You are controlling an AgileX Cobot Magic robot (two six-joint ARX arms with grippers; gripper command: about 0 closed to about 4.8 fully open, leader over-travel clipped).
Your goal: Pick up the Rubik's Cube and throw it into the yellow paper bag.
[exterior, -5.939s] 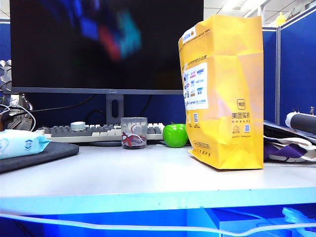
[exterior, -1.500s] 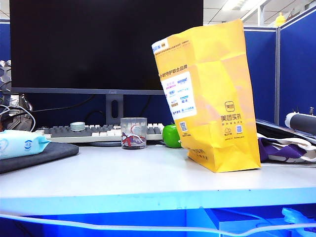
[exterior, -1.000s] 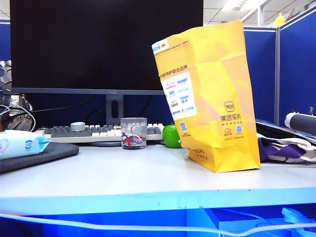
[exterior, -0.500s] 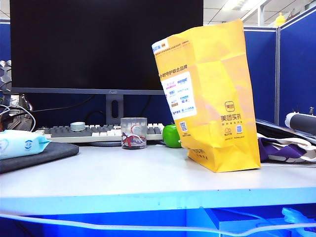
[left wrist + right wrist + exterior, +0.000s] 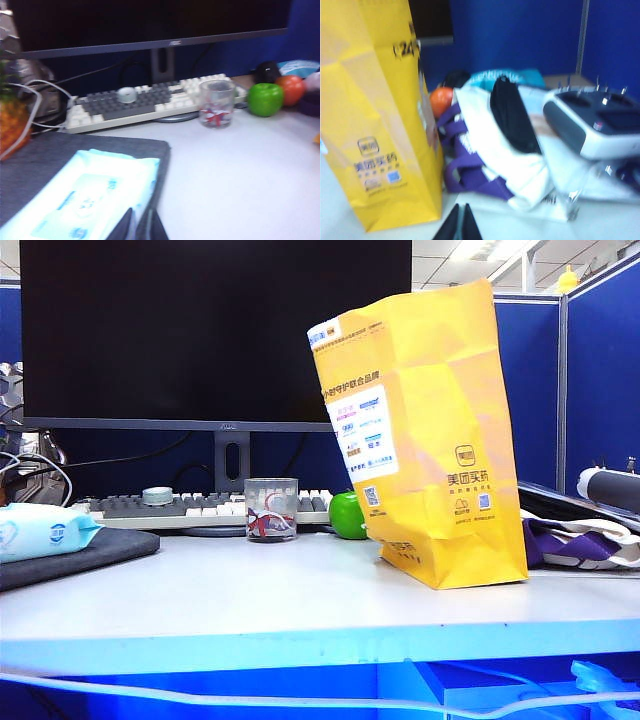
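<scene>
- Yellow paper bag (image 5: 425,430) stood tilted on the worktop (image 5: 250,590), mouth up to receive; no Rubik's Cube showed in any view.
- Left gripper (image 5: 140,227) and right gripper (image 5: 458,222) hung low, jaws clenched, empty.
- Green apple (image 5: 347,515) sat behind the bag.

yellow paper bag (image 5: 440,430) with white label, green apple (image 5: 346,515), grey keyboard (image 5: 150,99)

Left end effector (image 5: 138,226) closed; right end effector (image 5: 458,223) closed; both low.
</scene>
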